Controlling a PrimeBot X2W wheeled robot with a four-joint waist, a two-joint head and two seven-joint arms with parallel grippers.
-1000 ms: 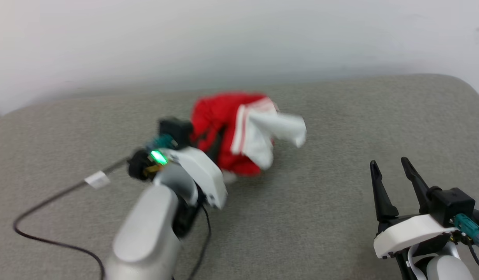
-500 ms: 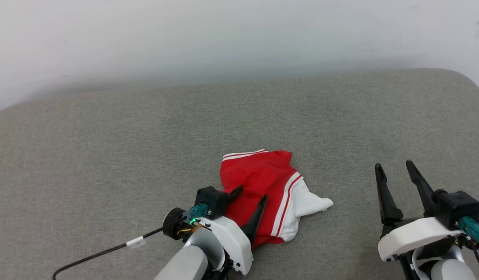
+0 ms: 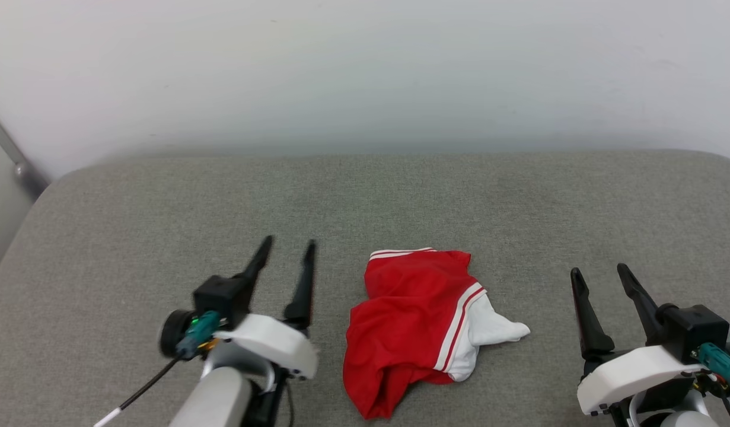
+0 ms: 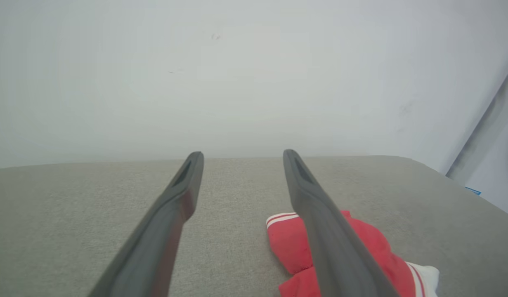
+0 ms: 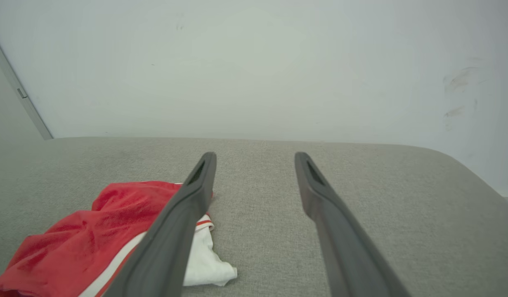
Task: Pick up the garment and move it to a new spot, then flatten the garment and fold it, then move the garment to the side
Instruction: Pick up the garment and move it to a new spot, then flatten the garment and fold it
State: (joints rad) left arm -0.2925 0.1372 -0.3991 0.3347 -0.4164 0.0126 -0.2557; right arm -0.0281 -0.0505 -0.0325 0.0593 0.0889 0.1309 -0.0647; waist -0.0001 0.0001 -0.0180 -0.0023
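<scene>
The garment (image 3: 415, 320) lies crumpled on the grey cushion, red with a white sleeve and red-white stripe trim poking out to its right. No print shows on it. My left gripper (image 3: 289, 248) stands open a little to the garment's left, touching nothing. Off to the garment's right, my right gripper (image 3: 601, 274) is open and empty too. In the left wrist view the garment (image 4: 361, 243) lies partly behind the right finger. The right wrist view has the garment (image 5: 84, 239) at lower left, behind the left finger.
The grey cushioned surface (image 3: 163, 237) runs back to a pale wall (image 3: 365, 77). Its rounded corners lie at far left and far right. A black cable (image 3: 139, 391) trails from my left wrist. A grey metal strip (image 3: 9, 154) leans at the wall's left.
My left gripper let go of the garment, opened, and drew back to the left. The garment now lies free on the cushion. The camera has shifted. The right gripper kept still.
</scene>
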